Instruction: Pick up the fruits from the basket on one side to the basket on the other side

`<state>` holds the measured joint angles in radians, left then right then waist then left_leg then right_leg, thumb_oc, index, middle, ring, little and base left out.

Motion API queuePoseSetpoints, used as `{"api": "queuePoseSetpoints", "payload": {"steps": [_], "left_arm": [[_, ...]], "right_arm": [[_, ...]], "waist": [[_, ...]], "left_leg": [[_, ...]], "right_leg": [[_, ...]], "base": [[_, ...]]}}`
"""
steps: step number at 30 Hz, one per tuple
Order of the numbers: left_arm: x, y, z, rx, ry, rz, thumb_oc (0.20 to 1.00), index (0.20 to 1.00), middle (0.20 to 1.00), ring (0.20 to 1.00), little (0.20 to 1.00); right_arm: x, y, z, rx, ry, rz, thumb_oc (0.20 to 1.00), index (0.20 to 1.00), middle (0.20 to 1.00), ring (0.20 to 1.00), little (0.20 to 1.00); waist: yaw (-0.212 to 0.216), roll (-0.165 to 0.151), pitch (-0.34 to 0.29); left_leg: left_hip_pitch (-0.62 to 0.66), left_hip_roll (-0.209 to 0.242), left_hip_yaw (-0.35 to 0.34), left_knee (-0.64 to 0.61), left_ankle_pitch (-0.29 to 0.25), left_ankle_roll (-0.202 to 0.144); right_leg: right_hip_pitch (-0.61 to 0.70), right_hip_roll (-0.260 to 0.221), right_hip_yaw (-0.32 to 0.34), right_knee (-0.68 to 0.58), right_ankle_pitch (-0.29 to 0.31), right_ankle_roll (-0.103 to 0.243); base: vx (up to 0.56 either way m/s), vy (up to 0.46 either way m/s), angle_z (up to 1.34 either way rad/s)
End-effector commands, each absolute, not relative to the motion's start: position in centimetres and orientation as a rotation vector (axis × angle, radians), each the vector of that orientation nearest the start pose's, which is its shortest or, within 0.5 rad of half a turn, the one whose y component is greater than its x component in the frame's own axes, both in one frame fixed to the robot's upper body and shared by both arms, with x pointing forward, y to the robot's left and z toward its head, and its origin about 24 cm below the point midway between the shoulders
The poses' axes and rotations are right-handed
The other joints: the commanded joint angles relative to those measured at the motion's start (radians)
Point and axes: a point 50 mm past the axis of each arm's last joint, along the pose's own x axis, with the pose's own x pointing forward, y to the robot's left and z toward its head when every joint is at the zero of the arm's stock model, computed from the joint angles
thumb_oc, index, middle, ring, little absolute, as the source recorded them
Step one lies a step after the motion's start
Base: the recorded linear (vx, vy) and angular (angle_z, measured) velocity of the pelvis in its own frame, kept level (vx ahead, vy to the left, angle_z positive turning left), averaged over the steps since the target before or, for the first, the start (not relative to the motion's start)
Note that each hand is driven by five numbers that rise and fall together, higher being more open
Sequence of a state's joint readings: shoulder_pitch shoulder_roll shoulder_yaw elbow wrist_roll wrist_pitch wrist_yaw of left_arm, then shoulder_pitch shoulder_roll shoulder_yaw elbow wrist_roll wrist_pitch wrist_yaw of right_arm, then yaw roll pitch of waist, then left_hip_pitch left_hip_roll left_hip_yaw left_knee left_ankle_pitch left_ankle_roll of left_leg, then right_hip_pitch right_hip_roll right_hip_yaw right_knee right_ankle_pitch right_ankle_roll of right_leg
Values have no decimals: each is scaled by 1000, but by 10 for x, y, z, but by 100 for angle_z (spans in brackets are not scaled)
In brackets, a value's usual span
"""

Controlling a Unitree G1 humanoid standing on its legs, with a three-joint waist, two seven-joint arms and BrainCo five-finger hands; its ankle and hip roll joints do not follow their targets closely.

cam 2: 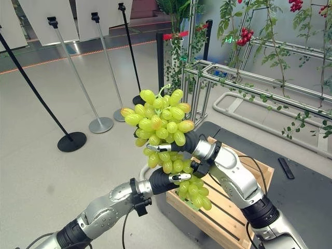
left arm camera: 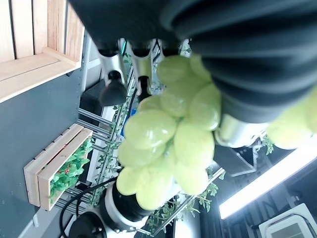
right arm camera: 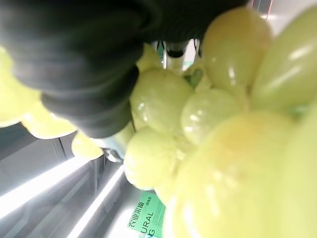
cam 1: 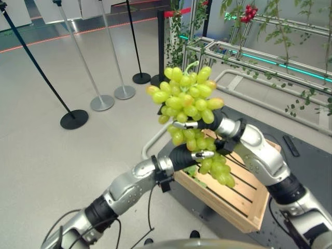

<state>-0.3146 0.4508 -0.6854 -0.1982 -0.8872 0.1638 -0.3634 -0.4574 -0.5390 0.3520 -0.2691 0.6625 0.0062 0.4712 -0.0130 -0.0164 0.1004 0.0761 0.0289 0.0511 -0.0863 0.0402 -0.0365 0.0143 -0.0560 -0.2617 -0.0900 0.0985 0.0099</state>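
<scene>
A large bunch of green grapes [cam 1: 187, 98] hangs in the air above a light wooden crate [cam 1: 223, 207]. Both hands hold it. My left hand [cam 1: 181, 155] reaches in from the lower left, its fingers [cam 1: 203, 154] curled across the lower part of the bunch. My right hand [cam 1: 226, 126] comes from the right, with its fingers [cam 1: 185, 124] wrapped round the middle of the bunch. A lower cluster of grapes [cam 1: 219, 170] dangles over the crate. Close-up grapes [left arm camera: 168, 144] press against the left hand, and grapes [right arm camera: 208, 114] press against the right hand.
The crate stands on a dark table [cam 1: 311, 166] with a small black object [cam 1: 291, 145] on it. A second wooden crate [left arm camera: 54, 168] with greenery shows past the left hand. Stanchion posts with round bases [cam 1: 74, 119] stand on the floor at left. A metal frame with vines [cam 1: 259, 57] runs behind.
</scene>
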Motion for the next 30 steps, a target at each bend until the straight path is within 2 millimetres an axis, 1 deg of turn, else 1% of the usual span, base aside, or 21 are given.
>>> {"api": "queuePoseSetpoints", "payload": {"steps": [1,4,5,6,9,10,11,12,13,14,15,16,19,20,22,24,25,26,27,29,30], "left_arm": [[234,35,108,-387,32,-1190,200,200,200,200,200],[234,39,105,-392,33,-1161,200,200,200,200,200],[235,41,104,-391,33,-1149,200,200,200,200,200],[240,48,100,-396,39,-1098,200,200,200,200,200],[244,61,99,-371,16,-1050,200,200,200,200,200],[244,61,99,-371,16,-1050,200,200,200,200,200],[248,81,99,-332,-22,-958,200,200,200,200,200],[250,92,104,-293,-57,-919,200,200,200,200,200],[252,115,103,-264,-83,-810,200,200,200,200,200],[251,116,103,-264,-82,-810,200,200,200,200,200],[252,145,111,-155,-153,-693,200,200,200,200,200],[252,145,111,-155,-153,-692,200,200,200,200,200],[248,190,119,-14,-244,-466,200,200,200,200,200],[247,190,119,-14,-243,-466,200,200,200,200,200],[241,209,122,14,-281,-360,200,200,200,200,200],[240,213,123,19,-295,-335,200,200,200,200,200],[239,222,124,33,-313,-278,200,200,200,200,200],[239,225,126,40,-324,-255,200,200,200,200,200],[239,225,126,40,-324,-254,200,200,200,200,200],[237,232,125,40,-336,-196,200,200,200,200,200],[235,234,126,27,-353,-173,200,200,200,200,200]], "right_arm": [[241,-78,250,67,-774,1183,200,200,200,200,200],[242,-80,250,62,-776,1175,200,200,200,200,200],[242,-81,250,65,-775,1167,784,784,784,784,784],[245,-82,247,65,-759,1154,1000,1000,1000,1000,1000],[246,-86,246,39,-750,1145,1000,1000,1000,1000,1000],[246,-86,246,39,-750,1145,1000,1000,1000,1000,1000],[247,-92,245,17,-742,1115,1000,1000,1000,1000,1000],[246,-95,244,8,-745,1106,1000,1000,1000,1000,1000],[247,-104,241,8,-737,1062,1000,1000,1000,1000,1000],[247,-104,241,9,-736,1062,1000,1000,1000,1000,1000],[248,-113,238,-2,-734,1019,1000,1000,1000,1000,1000],[248,-113,238,-2,-733,1019,1000,1000,1000,1000,1000],[256,-132,219,3,-660,903,1000,1000,1000,1000,1000],[256,-132,218,4,-659,904,1000,1000,1000,1000,1000],[261,-144,203,22,-605,827,1000,1000,1000,1000,1000],[263,-149,199,22,-588,798,1000,1000,1000,1000,1000],[265,-155,191,26,-557,761,1000,1000,1000,1000,1000],[267,-156,187,32,-537,748,1000,1000,1000,1000,1000],[267,-156,187,32,-537,748,1000,1000,1000,1000,1000],[268,-162,174,58,-492,708,1000,1000,1000,1000,1000],[267,-172,161,76,-449,652,1000,1000,1000,1000,1000]], "waist": [[-11,-43,-35],[-9,-45,-35],[-8,-45,-35],[-6,-47,-36],[-3,-49,-37],[-3,-49,-37],[5,-51,-36],[10,-54,-36],[23,-57,-34],[22,-57,-35],[38,-62,-36],[38,-62,-36],[75,-69,-32],[75,-70,-32],[98,-72,-27],[102,-71,-23],[113,-62,-9],[118,-59,-1],[117,-60,0],[126,-50,20],[117,-42,35]], "left_leg": [[-9,-8,-20,40,-96,22],[-8,-8,-22,40,-97,23],[-7,-8,-22,40,-97,23],[-9,-9,-23,41,-97,23],[-10,-11,-25,41,-97,24],[-10,-11,-25,41,-97,24],[-13,-14,-28,43,-96,25],[-14,-16,-32,44,-96,27],[-18,-22,-38,50,-100,30],[-18,-22,-39,50,-100,31],[-20,-30,-45,57,-106,35],[-20,-30,-45,58,-106,35],[-30,-51,-58,83,-124,47],[-30,-52,-58,85,-125,47],[-43,-69,-77,111,-137,59],[-49,-74,-86,121,-139,63],[-52,-77,-107,130,-140,73],[-50,-80,-114,131,-140,79],[-50,-81,-114,132,-140,79],[-47,-90,-143,145,-138,89],[-49,-99,-184,159,-135,95]], "right_leg": [[20,-115,-1,88,-82,160],[22,-116,-2,88,-82,160],[22,-116,-2,87,-81,160],[22,-117,-3,87,-80,161],[20,-118,-4,88,-79,162],[20,-118,-4,88,-79,162],[20,-121,-6,90,-78,163],[21,-123,-10,91,-77,163],[21,-130,-14,95,-76,165],[21,-130,-15,96,-77,165],[25,-140,-22,102,-77,168],[25,-140,-23,102,-77,168],[31,-161,-40,122,-80,174],[31,-161,-40,123,-80,174],[20,-179,-46,177,-92,177],[7,-186,-45,217,-104,177],[-21,-199,-38,300,-114,175],[-37,-209,-41,344,-112,175],[-39,-211,-40,350,-115,176],[-56,-219,-31,443,-115,174],[-81,-170,39,518,-135,167]], "base": [[0,0,0],[0,0,0],[0,0,0],[0,0,0],[0,0,0],[0,0,0],[0,0,0],[-4,41,-3],[5,31,0],[16,58,6],[11,32,12],[7,63,10],[-11,88,15],[-23,89,18],[-33,135,15],[-45,127,24],[-55,130,26],[-56,130,17],[-32,84,28],[-52,66,26],[-63,37,66]]}}
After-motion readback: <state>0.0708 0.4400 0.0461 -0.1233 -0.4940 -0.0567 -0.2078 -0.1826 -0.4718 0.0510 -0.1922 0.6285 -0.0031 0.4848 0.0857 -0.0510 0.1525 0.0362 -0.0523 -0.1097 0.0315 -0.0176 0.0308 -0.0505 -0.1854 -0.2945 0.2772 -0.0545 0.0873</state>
